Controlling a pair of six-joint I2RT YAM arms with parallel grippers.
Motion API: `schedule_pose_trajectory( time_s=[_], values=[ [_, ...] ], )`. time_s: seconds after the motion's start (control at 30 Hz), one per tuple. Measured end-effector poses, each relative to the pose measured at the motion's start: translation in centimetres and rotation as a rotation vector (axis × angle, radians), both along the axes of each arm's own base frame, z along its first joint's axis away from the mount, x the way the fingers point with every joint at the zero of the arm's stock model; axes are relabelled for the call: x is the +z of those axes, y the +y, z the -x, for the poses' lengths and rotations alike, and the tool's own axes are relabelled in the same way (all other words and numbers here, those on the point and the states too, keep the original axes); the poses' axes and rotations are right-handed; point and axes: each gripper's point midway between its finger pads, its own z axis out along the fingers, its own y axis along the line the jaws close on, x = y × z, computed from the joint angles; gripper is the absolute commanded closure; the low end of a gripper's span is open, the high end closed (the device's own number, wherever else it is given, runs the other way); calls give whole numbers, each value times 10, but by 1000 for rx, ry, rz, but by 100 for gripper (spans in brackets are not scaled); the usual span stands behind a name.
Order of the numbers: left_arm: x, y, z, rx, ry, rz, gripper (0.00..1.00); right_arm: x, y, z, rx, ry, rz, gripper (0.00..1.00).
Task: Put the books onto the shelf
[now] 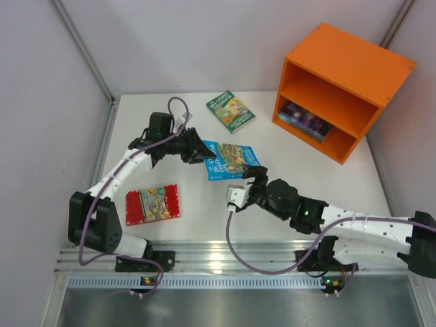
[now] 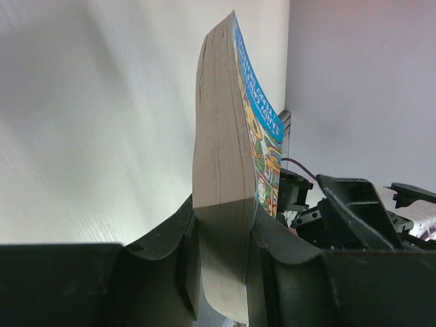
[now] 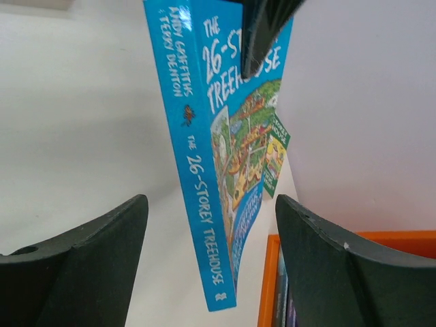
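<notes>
Bright blue book (image 1: 234, 159): frame centre, page edge clamped in left fingers (image 2: 163, 238); right fingers (image 3: 88, 259) apart, book's spine lined up between them, lower right of centre

A white table (image 1: 300, 157) sits enclosed by pale grey walls (image 1: 170, 41) with metal corner posts (image 1: 82, 48).

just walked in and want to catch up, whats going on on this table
The left gripper is clamped on the page edge of the bright blue book, holding it up off the table. The right gripper is open and lined up with the book's spine, not touching it. The green book and red book lie flat on the table. The orange shelf has a dark purple book in its lower compartment.
</notes>
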Motion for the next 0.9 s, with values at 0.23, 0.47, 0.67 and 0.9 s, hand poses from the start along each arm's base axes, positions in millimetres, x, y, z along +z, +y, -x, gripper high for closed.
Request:
schedule_pose_trajectory(
  time_s=[0.23, 0.47, 0.67, 0.9],
  values=[
    [1, -1, 3, -15, 4, 12, 100, -13, 19, 3, 52, -19, 74, 37],
    [-4, -2, 8, -32, 21, 22, 100, -19, 30, -11, 37, -99, 126, 98],
    [-6, 2, 2, -6, 5, 3, 57, -17, 30, -19, 16, -174, 178, 100],
    [44, 9, -29, 77, -114, -17, 54, 4, 20, -34, -82, -257, 199, 100]
  ],
)
